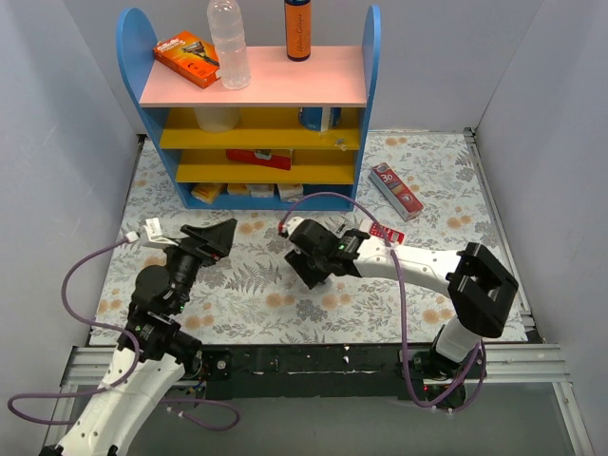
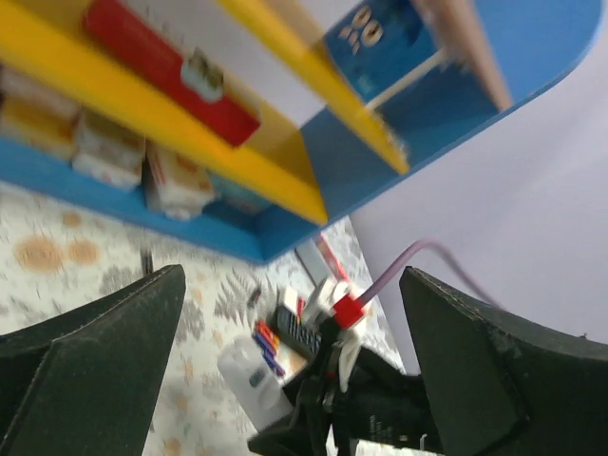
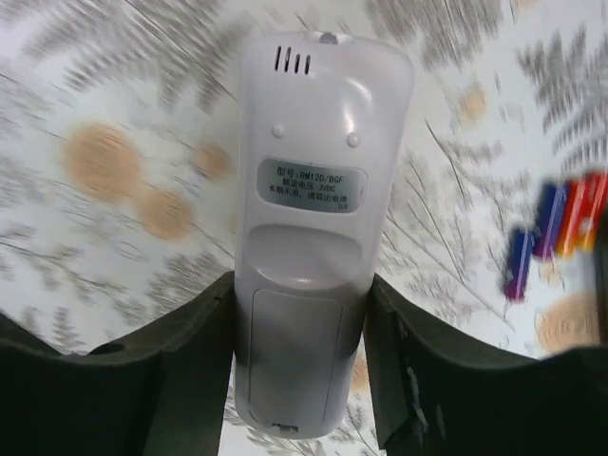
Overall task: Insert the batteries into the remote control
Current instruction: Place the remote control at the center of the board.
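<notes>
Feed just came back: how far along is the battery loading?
Done: the right gripper grips the remote, back side up. In hand: nothing more; the left gripper hangs open, empty. Left: the battery cover looks shut, and the batteries lie loose on the table.

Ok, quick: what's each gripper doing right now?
Left gripper: open wide, holding nothing.
Right gripper: closed on the remote, which sits back side up between its fingers.

The white remote control (image 3: 323,190), back side up, is clamped in the right claw (image 3: 302,380); red-orange and blue batteries (image 3: 556,228) lie clustered nearby on the desk (image 3: 142,95).
</notes>
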`<act>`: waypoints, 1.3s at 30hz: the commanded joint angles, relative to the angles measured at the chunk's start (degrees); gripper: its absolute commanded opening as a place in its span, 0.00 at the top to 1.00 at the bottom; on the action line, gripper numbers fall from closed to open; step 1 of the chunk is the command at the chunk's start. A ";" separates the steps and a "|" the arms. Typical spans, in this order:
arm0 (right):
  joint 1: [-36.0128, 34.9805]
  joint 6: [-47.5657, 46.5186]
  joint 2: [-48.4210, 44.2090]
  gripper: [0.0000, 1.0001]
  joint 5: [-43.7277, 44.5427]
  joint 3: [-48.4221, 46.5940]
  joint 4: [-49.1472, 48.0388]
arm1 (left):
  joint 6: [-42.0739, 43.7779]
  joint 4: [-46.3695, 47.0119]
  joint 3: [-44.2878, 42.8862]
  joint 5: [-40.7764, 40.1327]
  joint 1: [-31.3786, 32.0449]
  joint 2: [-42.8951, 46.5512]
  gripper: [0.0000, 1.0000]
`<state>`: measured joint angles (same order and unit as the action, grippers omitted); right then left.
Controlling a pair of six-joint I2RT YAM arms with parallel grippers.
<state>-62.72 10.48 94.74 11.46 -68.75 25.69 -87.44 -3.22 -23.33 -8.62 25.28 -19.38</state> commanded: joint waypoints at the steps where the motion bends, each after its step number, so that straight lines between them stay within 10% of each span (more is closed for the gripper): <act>1: 5.58 4.37 -6.83 0.84 -0.21 9.67 0.59 | 13.59 -6.53 -6.54 -8.85 0.12 3.37 0.02; 18: 23.51 17.38 -22.49 0.80 -3.55 36.84 2.61 | 28.02 -4.60 -6.11 -18.18 0.12 7.95 0.02; 39: 26.60 18.00 -24.77 0.28 -5.66 39.57 0.24 | 30.22 -3.54 -4.71 -18.63 0.12 7.34 0.02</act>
<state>-36.47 28.47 69.23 5.39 -32.64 24.01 -58.04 -7.29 -28.47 -27.31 25.34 -11.31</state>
